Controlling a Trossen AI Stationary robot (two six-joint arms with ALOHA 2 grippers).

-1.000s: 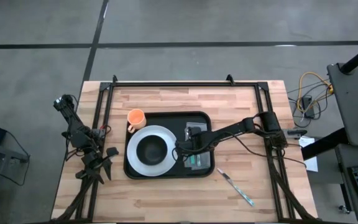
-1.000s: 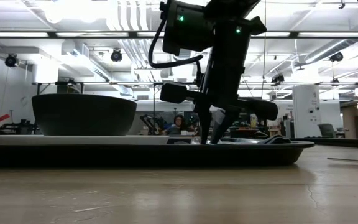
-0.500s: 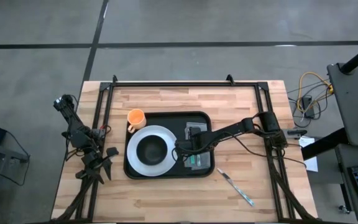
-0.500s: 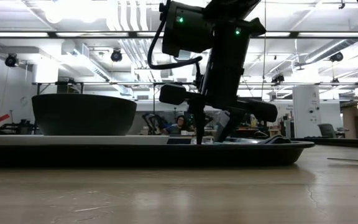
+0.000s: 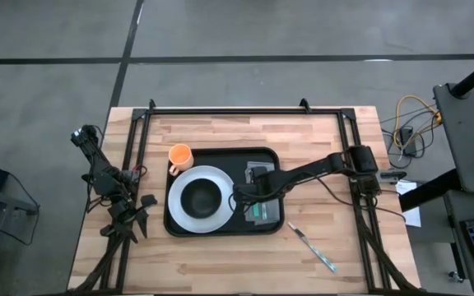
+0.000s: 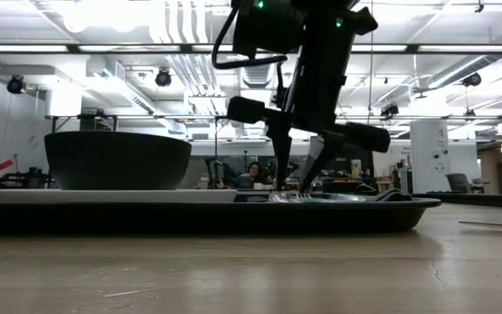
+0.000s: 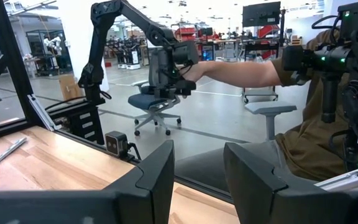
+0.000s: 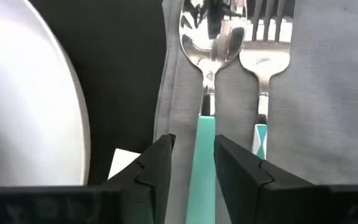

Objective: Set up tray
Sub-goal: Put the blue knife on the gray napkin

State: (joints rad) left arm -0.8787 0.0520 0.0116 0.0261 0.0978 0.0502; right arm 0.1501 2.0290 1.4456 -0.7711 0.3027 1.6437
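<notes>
Right wrist view: right tool [image 8: 191,163] parted narrowly astride the spoon [image 8: 208,74] on the napkin [image 8: 328,93]; release step. Next, probably: knife [image 5: 312,247], tray's [image 5: 220,153] 4 o'clock.

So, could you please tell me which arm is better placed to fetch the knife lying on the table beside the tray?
Probably the right. Its hand, open over the spoon and fork on the tray, is nearest the knife. The left hand waits at the table's far left edge.
</notes>
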